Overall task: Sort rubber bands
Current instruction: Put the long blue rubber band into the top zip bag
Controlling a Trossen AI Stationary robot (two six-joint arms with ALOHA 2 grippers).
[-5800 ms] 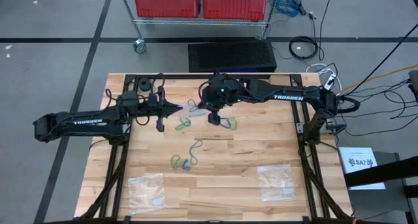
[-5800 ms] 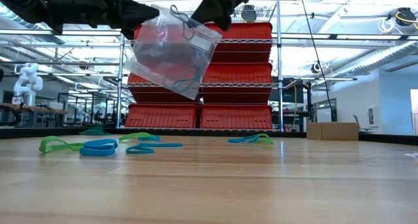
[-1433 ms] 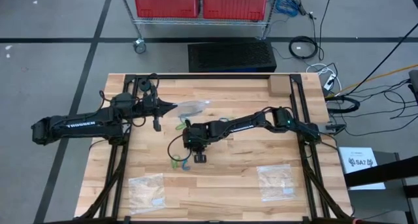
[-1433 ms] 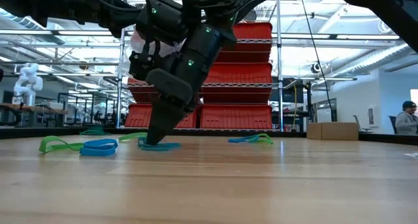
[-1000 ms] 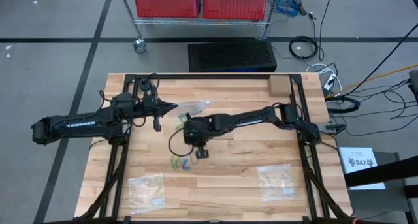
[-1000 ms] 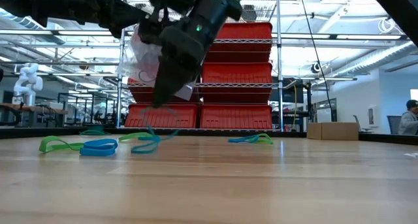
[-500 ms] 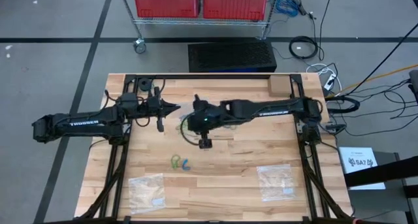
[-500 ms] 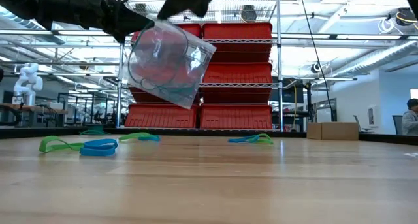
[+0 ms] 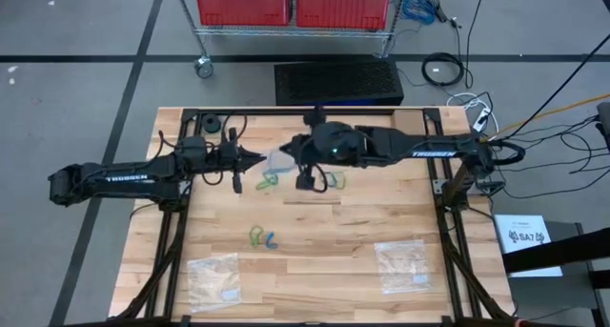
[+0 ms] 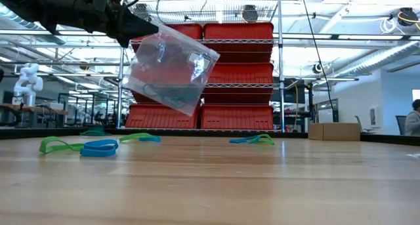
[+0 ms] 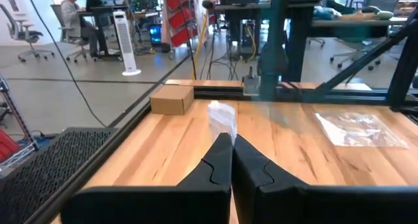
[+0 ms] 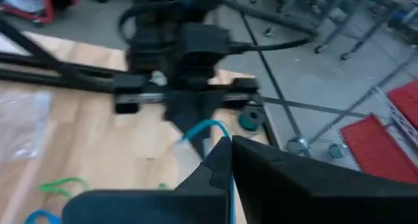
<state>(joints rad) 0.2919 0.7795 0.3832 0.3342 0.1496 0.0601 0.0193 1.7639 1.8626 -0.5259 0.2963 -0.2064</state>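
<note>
I have the left end effector (image 9: 255, 158) pinched shut on a corner of the clear crinkly plastic bag (image 10: 169, 69), which hangs above the far middle of the pale wooden slatted surface (image 9: 353, 232) so its mouth faces the other arm. The right end effector (image 9: 306, 181) sits just right of the bag, fingers closed on a thin blue rubber band (image 12: 204, 128), apparently raised for dropping in. More blue and green rubber bands (image 10: 86, 146) lie loose on the surface below and nearer. Two flat bags (image 9: 213, 278) wait at the near edge.
</note>
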